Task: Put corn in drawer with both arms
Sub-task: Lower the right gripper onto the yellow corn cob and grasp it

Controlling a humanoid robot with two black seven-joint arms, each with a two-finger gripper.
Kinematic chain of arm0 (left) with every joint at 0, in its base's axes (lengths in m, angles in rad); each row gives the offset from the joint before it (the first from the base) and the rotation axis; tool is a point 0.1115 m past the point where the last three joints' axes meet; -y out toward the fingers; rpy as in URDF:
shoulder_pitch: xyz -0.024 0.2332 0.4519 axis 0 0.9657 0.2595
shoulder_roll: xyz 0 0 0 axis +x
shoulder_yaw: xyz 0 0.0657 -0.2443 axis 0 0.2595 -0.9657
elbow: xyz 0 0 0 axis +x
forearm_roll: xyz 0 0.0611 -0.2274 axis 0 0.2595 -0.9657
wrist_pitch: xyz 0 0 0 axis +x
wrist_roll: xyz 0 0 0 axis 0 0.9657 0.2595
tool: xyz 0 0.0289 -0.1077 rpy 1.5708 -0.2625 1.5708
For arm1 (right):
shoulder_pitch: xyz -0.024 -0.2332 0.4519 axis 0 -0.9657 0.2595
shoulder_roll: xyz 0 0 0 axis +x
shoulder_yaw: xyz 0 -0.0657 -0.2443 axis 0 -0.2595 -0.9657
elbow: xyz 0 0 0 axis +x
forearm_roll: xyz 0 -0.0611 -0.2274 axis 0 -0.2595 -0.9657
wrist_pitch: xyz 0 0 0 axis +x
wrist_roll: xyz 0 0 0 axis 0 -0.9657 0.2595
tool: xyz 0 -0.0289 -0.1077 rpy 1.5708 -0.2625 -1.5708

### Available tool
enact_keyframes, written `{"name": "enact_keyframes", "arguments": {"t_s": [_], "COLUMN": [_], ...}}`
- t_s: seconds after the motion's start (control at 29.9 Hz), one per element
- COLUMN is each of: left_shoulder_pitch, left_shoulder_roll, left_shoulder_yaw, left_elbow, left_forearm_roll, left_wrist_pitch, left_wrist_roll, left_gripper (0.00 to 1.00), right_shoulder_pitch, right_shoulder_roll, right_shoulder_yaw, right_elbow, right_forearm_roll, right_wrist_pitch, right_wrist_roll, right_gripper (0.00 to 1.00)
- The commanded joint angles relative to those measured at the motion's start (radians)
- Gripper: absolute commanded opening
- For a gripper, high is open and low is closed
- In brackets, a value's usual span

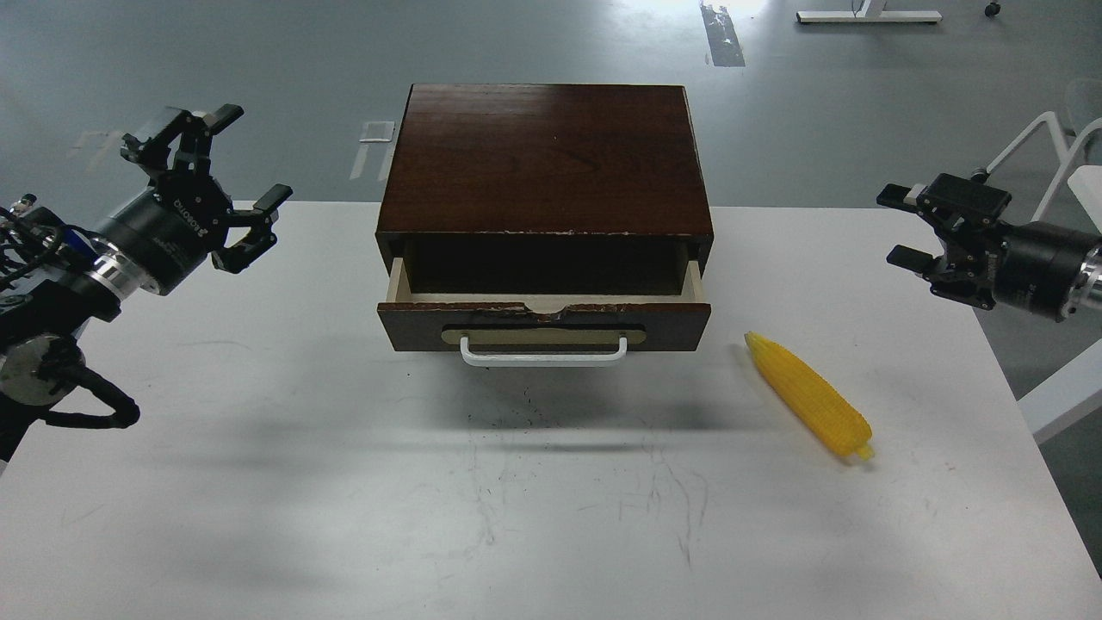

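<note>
Both jaws spread wide, holding nothing. Left gripper (231,176) hovers left of the box, well apart from the corn (807,397). Right gripper (897,226) hangs above and right of the cob, clearly the nearer arm. Corn lies on the table (258,482), right of the partly open drawer (544,303) (long axis diagonal, tip toward drawer front). Likely a right-arm pick.
</note>
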Motion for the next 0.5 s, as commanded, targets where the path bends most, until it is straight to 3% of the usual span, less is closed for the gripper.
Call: {"name": "enact_keyframes", "arguments": {"t_s": [0.0, 0.2, 0.47], "left_shoulder_pitch": [0.019, 0.031, 0.031], "left_shoulder_roll": [-0.013, -0.018, -0.018], "left_shoulder_yaw": [-0.014, -0.016, -0.024], "left_elbow": [-0.001, -0.004, -0.01], "left_forearm_roll": [0.006, 0.008, 0.017], "left_wrist_pitch": [-0.001, -0.004, -0.008], "left_wrist_roll": [0.0, 0.0, 0.0], "left_gripper": [0.99, 0.99, 0.99], "right_shoulder_pitch": [0.035, 0.031, 0.031], "right_shoulder_roll": [0.0, 0.053, 0.12], "right_shoulder_yaw": [-0.002, -0.061, -0.167], "right_elbow": [0.026, 0.057, 0.027], "right_forearm_roll": [-0.275, -0.63, -0.703], "right_wrist_pitch": [0.0, -0.127, -0.187], "right_wrist_roll": [0.0, 0.0, 0.0], "right_gripper": [0.99, 0.99, 0.99]}}
